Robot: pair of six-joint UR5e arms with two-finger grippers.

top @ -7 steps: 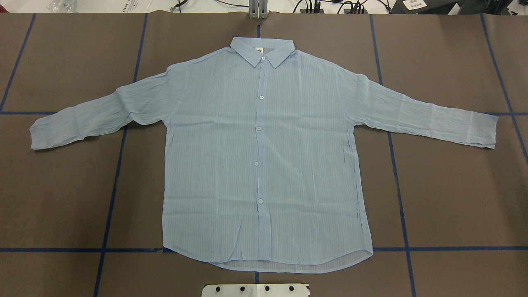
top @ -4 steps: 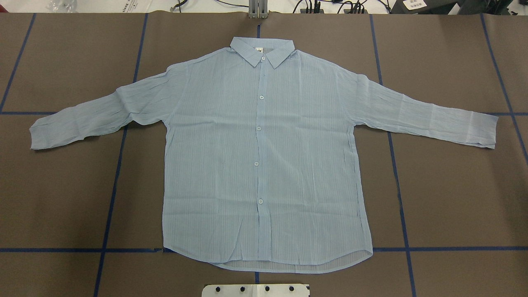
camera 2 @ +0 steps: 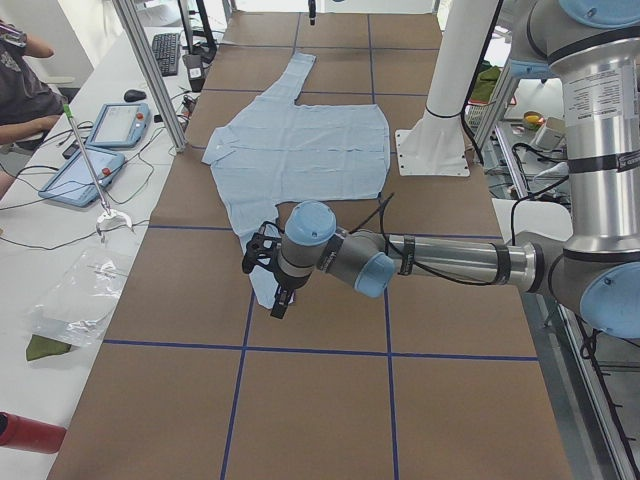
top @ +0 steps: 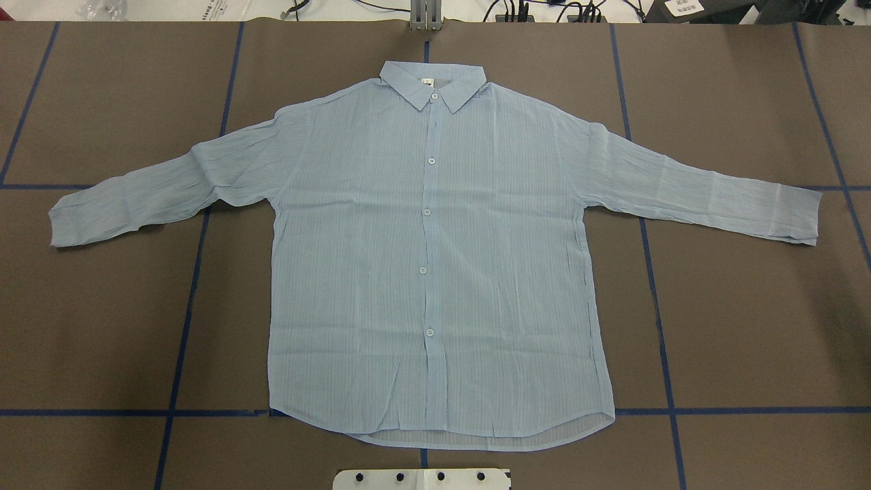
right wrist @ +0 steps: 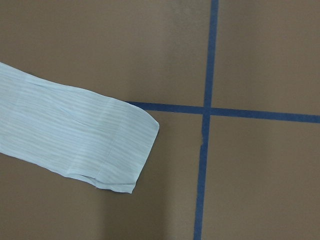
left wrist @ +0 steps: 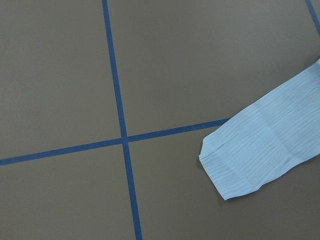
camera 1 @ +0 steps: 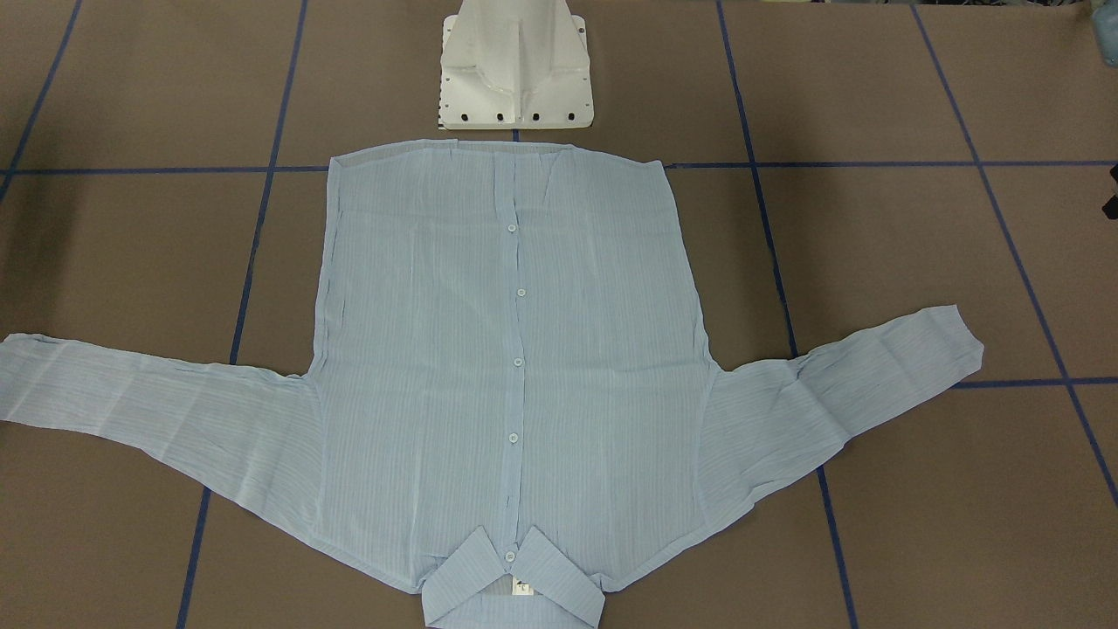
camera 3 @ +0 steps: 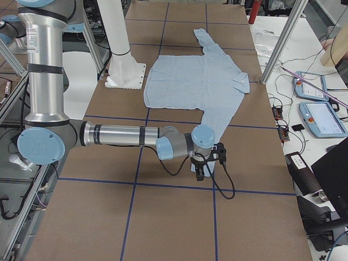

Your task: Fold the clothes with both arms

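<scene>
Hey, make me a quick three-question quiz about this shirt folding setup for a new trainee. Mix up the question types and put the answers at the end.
1. True or false: the shirt lies flat, buttoned side up, with both sleeves spread outward.
2. Multiple choice: where is the collar relative to the white pedestal base? A) at the shirt's end farthest from it B) right against it C) tucked under the shirt
3. Count: how many white buttons show down the front in the overhead view?
Key: 1 true; 2 A; 3 five.
</scene>
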